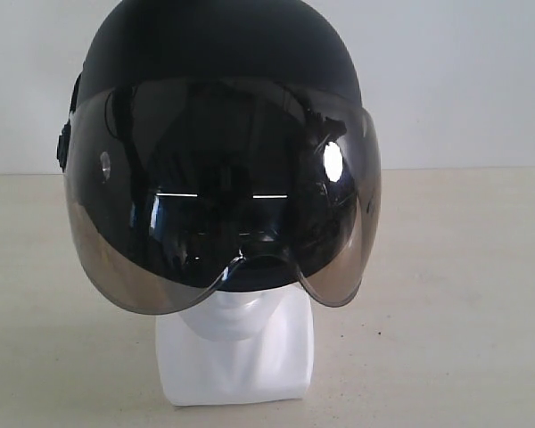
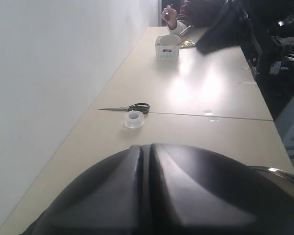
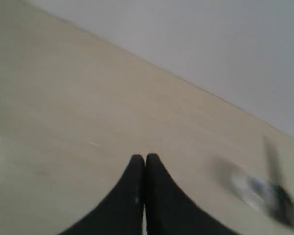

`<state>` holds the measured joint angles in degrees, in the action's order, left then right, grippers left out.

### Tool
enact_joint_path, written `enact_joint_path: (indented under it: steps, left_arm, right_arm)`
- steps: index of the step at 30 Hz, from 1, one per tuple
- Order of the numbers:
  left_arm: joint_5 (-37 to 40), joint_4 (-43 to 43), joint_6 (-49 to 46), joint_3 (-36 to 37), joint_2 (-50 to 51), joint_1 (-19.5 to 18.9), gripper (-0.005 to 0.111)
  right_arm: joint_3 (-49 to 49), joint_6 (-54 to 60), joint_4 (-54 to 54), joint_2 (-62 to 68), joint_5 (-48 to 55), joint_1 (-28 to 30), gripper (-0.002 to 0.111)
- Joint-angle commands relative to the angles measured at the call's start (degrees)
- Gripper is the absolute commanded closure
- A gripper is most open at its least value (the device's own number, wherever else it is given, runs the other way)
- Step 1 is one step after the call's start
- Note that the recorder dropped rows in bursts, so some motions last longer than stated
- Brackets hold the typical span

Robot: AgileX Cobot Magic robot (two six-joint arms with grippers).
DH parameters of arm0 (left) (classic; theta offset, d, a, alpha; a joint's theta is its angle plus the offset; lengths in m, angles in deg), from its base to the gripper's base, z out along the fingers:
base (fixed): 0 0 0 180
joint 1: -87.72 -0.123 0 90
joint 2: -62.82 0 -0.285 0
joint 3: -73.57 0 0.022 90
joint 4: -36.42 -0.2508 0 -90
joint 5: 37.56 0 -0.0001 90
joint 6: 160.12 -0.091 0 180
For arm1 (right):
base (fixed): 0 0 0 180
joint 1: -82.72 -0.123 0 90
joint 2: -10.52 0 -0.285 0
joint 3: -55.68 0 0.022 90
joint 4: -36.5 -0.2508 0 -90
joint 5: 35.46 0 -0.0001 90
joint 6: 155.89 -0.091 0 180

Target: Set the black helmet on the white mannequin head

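Black helmet (image 1: 218,53) hides mannequin head (image 1: 236,357) above chin. Left fingers (image 2: 108,196), right fingers (image 3: 130,196) closed, empty.

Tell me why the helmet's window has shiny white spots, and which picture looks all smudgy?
Exterior view: lights reflect off the black helmet, leaving a bright spot and two thin streaks on its tinted front. Right wrist view: the smudgiest, with a blurred object beyond the shut right gripper smeared past telling. Left wrist view: sharper, with a pale sheen on the table.

Blocked in the middle by the helmet (image 1: 218,53) on the head (image 1: 236,348). Open over bare desk (image 1: 464,312) at either side. Along the wall edge: scissors (image 2: 132,106), tape roll (image 2: 134,119), basket (image 2: 167,50).
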<state>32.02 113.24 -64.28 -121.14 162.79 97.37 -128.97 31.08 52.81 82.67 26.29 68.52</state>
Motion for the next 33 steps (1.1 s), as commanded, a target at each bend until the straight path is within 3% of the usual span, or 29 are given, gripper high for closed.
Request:
enact_joint_path:
  steps: [1, 4, 9, 18, 23, 33]
  left_arm:
    - [0.4, 2.1, -0.9, -0.4, -0.1, 0.3, 0.102]
    - [0.4, 2.8, -1.8, -0.4, -0.1, 0.3, 0.102]
    - [0.4, 1.9, -2.1, -0.4, 0.3, 0.3, 0.102]
    - [0.4, -1.5, -2.2, -0.4, 0.3, 0.3, 0.102]
    - [0.4, -5.8, -1.5, -0.3, 0.3, 0.3, 0.102]
    - [0.4, -6.4, -1.5, 1.3, 0.3, 0.3, 0.102]
  right_arm:
    - [-5.3, 23.8, -39.7, 1.7, -6.4, -0.3, 0.108]
    - [-9.9, 28.2, -46.5, 5.4, -0.7, -0.4, 0.108]
    - [-17.5, 29.8, -46.5, 13.1, 8.0, -5.8, 0.108]
    - [-28.9, 26.3, -33.0, 23.8, 8.2, -17.2, 0.108]
    - [-29.7, 24.1, -32.0, 24.9, 8.2, -17.8, 0.108]
    - [-29.0, 20.5, -31.0, 24.1, 8.2, -17.8, 0.108]
